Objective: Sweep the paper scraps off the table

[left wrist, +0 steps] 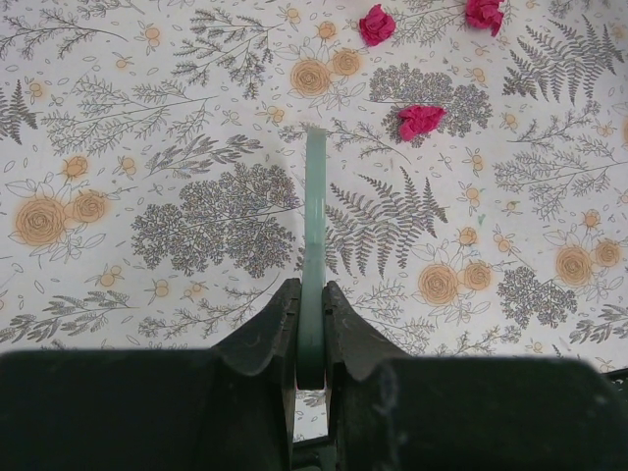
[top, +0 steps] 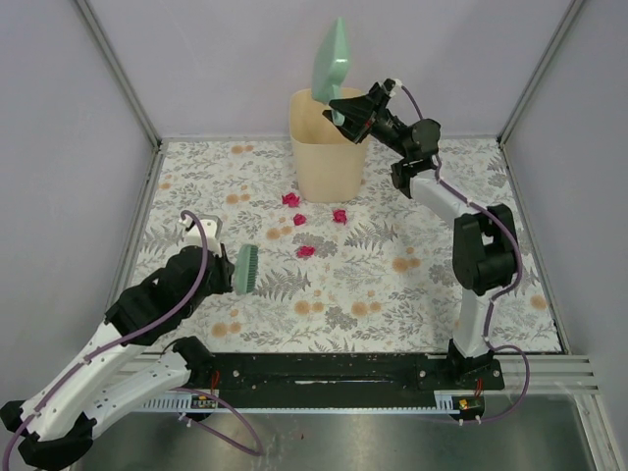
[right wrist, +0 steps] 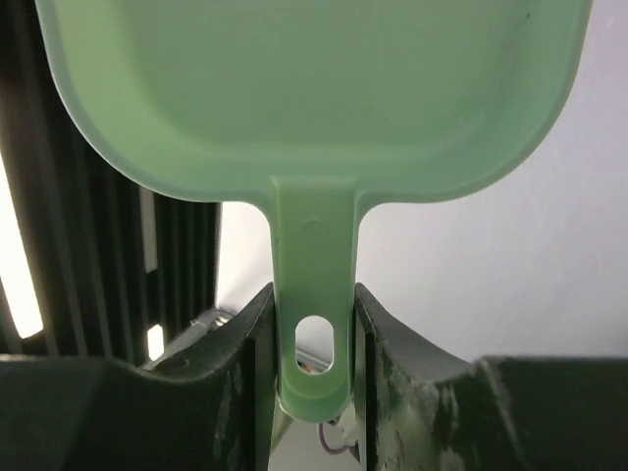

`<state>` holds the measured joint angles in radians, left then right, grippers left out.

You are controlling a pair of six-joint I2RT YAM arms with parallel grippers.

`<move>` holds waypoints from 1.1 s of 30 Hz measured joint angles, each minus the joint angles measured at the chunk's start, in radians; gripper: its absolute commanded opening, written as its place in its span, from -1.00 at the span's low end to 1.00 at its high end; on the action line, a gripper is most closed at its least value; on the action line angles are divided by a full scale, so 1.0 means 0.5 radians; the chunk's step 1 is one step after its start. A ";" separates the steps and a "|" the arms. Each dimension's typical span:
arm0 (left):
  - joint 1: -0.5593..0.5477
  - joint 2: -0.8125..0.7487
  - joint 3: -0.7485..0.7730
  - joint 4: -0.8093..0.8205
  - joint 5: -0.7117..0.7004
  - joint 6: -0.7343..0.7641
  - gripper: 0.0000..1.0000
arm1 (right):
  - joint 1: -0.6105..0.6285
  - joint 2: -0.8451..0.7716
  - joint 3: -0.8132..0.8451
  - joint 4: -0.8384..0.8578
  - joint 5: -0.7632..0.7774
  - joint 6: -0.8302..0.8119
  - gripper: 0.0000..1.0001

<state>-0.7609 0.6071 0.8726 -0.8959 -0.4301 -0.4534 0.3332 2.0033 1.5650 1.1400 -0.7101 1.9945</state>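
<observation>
Soft, even light; the beige plastic bin (top: 329,162) throws only a faint shadow on the white flower-printed table (top: 392,294). White strips (right wrist: 18,265) glare in the right wrist view, its near black fingers (right wrist: 422,392) soft-edged.

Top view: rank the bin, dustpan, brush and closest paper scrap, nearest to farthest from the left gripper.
1. Brush, held in the left gripper.
2. Paper scrap, just right of it.
3. Bin, far centre.
4. Dustpan, raised above bin.

The right pincer (right wrist: 312,309) is gripping the handle (right wrist: 312,245) of a pale green dustpan (right wrist: 314,88), one dark finger pressing each side. The pan is filling the upper frame. An oval hole (right wrist: 314,343) is showing at bottom centre.
</observation>
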 measured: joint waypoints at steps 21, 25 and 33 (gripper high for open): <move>0.014 0.537 0.304 0.060 -0.177 -0.037 -1.00 | 0.542 -1.190 0.021 -3.576 0.668 -2.602 -1.00; 0.040 0.678 0.354 0.114 -0.171 0.005 -1.00 | 0.719 -1.171 -0.079 -4.004 1.106 -2.745 -1.00; 0.137 0.845 0.476 0.253 -0.066 0.174 -1.00 | 1.016 -1.082 -0.220 -4.495 1.614 -2.813 -1.00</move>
<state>-0.6926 1.0294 1.1107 -0.7696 -0.4629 -0.3664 0.8413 1.4624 1.4548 -1.1072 0.0967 0.5880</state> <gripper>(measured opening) 0.157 0.384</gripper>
